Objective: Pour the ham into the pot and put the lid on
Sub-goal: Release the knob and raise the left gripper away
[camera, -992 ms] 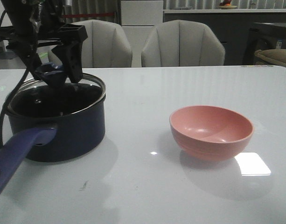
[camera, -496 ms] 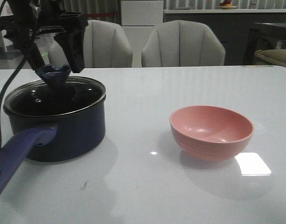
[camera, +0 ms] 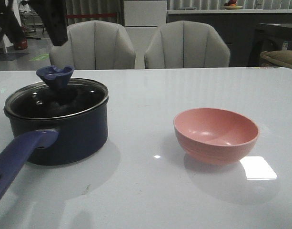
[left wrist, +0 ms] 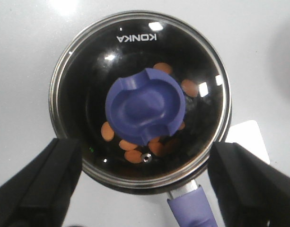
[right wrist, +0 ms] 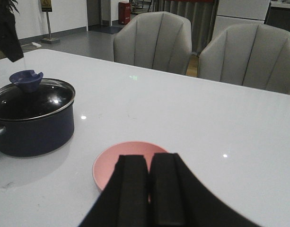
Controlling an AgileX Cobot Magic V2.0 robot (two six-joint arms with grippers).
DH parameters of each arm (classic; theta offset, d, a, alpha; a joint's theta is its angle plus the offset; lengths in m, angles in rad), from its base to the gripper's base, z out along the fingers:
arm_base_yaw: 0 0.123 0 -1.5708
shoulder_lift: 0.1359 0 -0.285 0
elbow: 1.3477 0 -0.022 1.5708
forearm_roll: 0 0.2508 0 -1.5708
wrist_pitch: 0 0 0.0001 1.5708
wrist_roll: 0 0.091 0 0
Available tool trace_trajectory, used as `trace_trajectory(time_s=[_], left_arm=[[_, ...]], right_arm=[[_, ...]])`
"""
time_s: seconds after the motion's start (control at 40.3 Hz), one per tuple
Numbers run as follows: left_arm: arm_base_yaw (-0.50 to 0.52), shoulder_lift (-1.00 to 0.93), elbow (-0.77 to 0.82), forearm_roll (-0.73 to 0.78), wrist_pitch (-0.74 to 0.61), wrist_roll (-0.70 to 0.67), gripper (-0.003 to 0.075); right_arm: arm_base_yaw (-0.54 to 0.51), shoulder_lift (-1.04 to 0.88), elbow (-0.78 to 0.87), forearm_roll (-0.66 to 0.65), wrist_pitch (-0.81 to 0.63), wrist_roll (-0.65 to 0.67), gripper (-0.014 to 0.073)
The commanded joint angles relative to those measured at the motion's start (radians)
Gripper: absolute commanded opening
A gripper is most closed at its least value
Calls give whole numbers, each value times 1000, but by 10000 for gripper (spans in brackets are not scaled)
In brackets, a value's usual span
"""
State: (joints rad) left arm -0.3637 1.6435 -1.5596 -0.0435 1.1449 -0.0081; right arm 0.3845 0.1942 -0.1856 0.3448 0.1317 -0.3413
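The dark navy pot (camera: 65,138) stands at the table's left, its blue-purple handle (camera: 15,160) pointing to the front. The glass lid (camera: 86,95) with its blue knob (camera: 55,76) lies flat on the pot's rim. Through the lid (left wrist: 88,85) I see orange ham slices (left wrist: 130,147) on the pot's black bottom. My left gripper (left wrist: 145,189) hangs open well above the lid, fingers (left wrist: 45,184) wide apart and holding nothing; its fingers (camera: 53,24) show at the front view's top left. My right gripper (right wrist: 148,163) is shut and empty on the near side of the pink bowl (right wrist: 114,161).
The empty pink bowl (camera: 215,134) sits right of centre on the white table (camera: 146,191). Two grey chairs (camera: 186,45) stand behind the table's far edge.
The left gripper let go of the lid's knob and rose away upward. The lid, tilted a second ago, now rests level on the pot.
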Motion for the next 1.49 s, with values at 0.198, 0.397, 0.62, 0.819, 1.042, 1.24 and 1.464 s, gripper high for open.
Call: trace_trajectory(time_s=[0.198, 0.397, 0.62, 0.819, 1.042, 1.24, 1.464], left_arm=[[-1, -403, 311, -3, -224, -2, 565], [-1, -679, 547, 44, -348, -2, 565], [-1, -1037, 800, 44, -508, -2, 565], [-1, -1327, 987, 59, -593, -2, 562], [-1, -1573, 1160, 56, -704, -2, 315], [-1, -1628, 1200, 58, -727, -2, 123], [-1, -1628, 1200, 58, -727, -2, 121]], right_arm=[[1, 7, -29, 6, -79, 0, 143], [1, 7, -29, 6, -79, 0, 143], [1, 7, -29, 6, -79, 0, 143], [1, 7, -29, 6, -79, 0, 143], [1, 7, -29, 6, -79, 0, 143], [1, 7, -29, 6, -79, 0, 143], [1, 7, -29, 6, -79, 0, 143]])
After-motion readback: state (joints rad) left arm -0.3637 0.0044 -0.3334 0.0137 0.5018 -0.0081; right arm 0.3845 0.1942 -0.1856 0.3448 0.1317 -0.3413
